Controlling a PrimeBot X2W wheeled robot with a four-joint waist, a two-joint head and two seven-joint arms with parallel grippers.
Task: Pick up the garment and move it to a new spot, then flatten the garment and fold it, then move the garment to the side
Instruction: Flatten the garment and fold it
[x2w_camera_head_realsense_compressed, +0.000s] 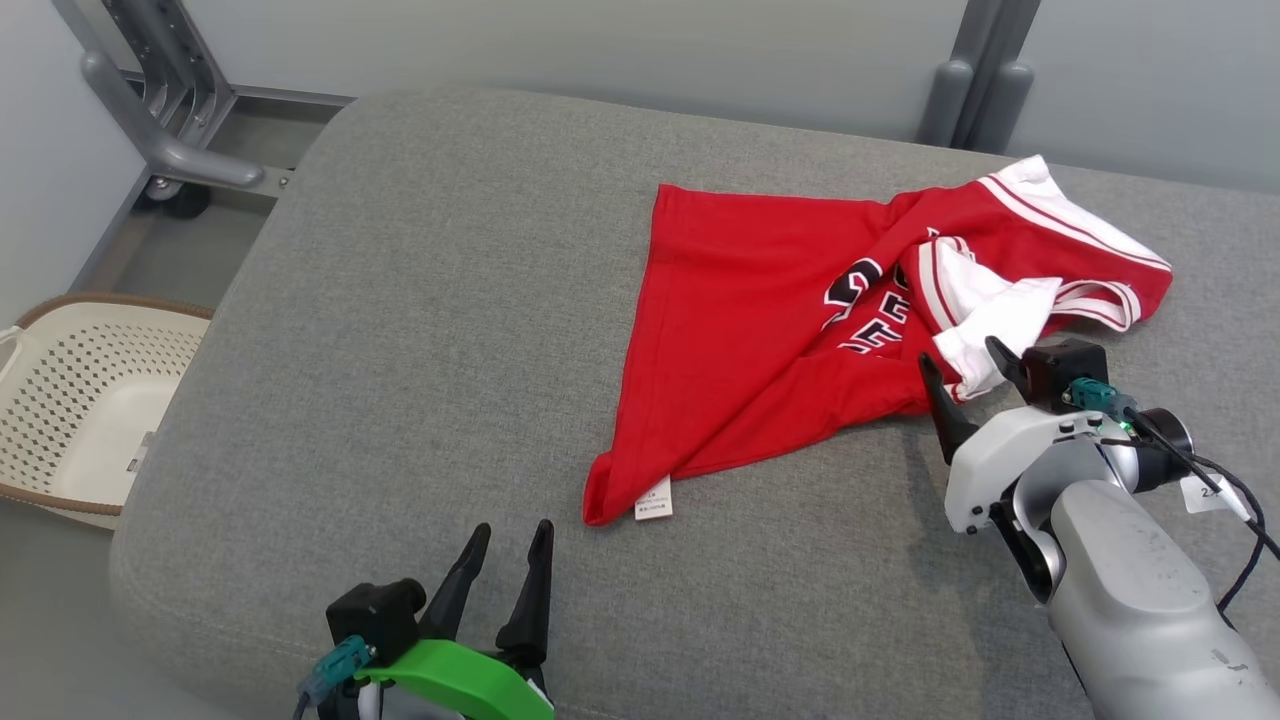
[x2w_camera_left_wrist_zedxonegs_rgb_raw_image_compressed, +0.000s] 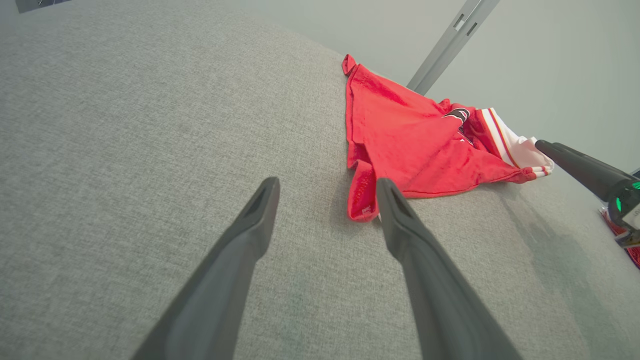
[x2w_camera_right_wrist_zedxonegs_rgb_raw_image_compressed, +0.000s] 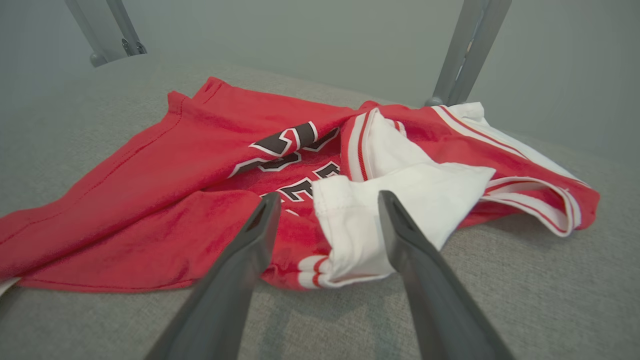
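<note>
A red garment with white trim and dark lettering lies crumpled on the grey cushion, right of centre. Its white sleeve is bunched at the near right. My right gripper stands open just in front of that sleeve, fingers pointing at it, nothing between them. In the right wrist view that gripper frames the white sleeve edge. My left gripper is open at the front edge, short of the garment's near corner with the white label. The left wrist view has the garment ahead and right of the left gripper.
A cream perforated basket stands on the floor at the left. Grey metal frame posts rise at the back left and another post at the back right. The cushion's left half is bare grey fabric.
</note>
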